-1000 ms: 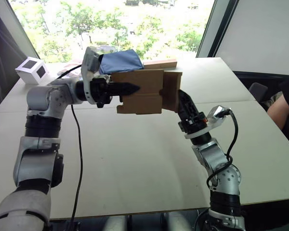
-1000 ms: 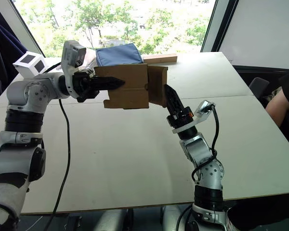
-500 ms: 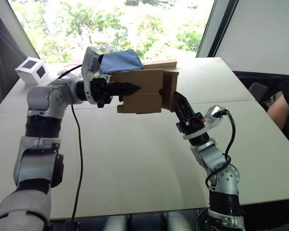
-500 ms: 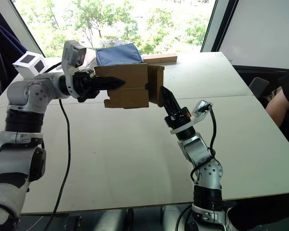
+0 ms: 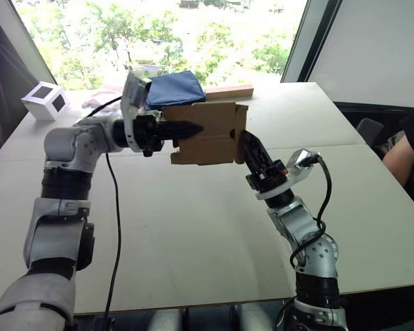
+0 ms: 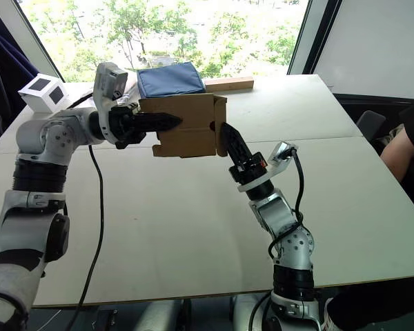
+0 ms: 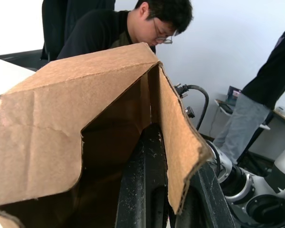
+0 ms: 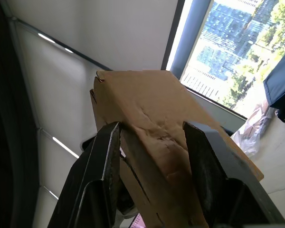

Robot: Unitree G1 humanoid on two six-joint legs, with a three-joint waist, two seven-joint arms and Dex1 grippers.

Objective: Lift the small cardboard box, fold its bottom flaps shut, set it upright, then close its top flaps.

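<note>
The small cardboard box (image 5: 210, 138) hangs on its side above the table, long axis left to right. My left gripper (image 5: 193, 128) is shut on its near wall, one finger (image 7: 145, 175) inside the open left end and the other (image 7: 205, 190) outside. A short brown flap (image 5: 241, 128) at the right end is bent in towards the opening. My right gripper (image 5: 249, 143) points up at that end from below, open, its fingers (image 8: 104, 156) either side of the box's corner (image 8: 147, 102). I cannot tell which end holds the bottom flaps.
A white cube with black squares (image 5: 46, 101) sits at the table's far left. Behind the box lie a blue cloth bundle (image 5: 177, 86) and a long wooden block (image 5: 229, 91). A person's arm (image 5: 402, 153) shows at the right edge. Bare table (image 5: 193, 221) spreads below the box.
My right gripper has moved up and left against the box's right end, and the flap there has folded further inward. The left arm has shifted the box slightly.
</note>
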